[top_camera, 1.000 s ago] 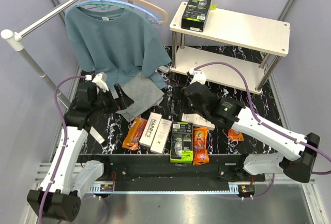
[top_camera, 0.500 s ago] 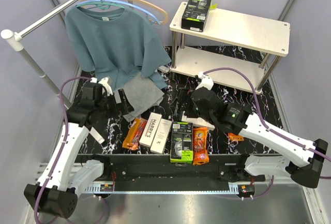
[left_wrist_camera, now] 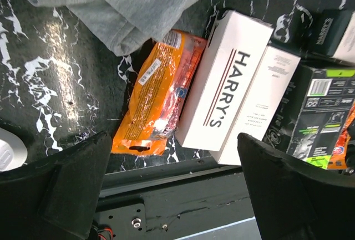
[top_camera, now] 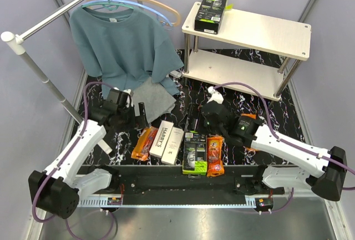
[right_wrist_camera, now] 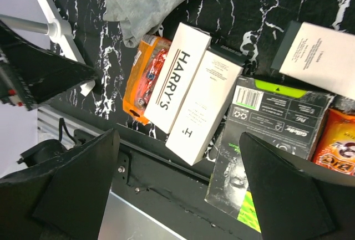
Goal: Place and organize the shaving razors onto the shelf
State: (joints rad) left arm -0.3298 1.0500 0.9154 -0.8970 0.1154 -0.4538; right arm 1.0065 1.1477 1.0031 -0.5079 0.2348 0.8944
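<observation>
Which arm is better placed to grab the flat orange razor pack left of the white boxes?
Left, probably: the left gripper hangs open close to the flat orange razor pack; the right gripper is farther off, near the black-and-lime-green box.

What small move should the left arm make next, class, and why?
Probably lower the open left gripper straight down onto the white box and close. In its wrist view, that box and the orange pack beside it lie flat between the wide-spread jaws, and the shelf holds just one black box.
</observation>
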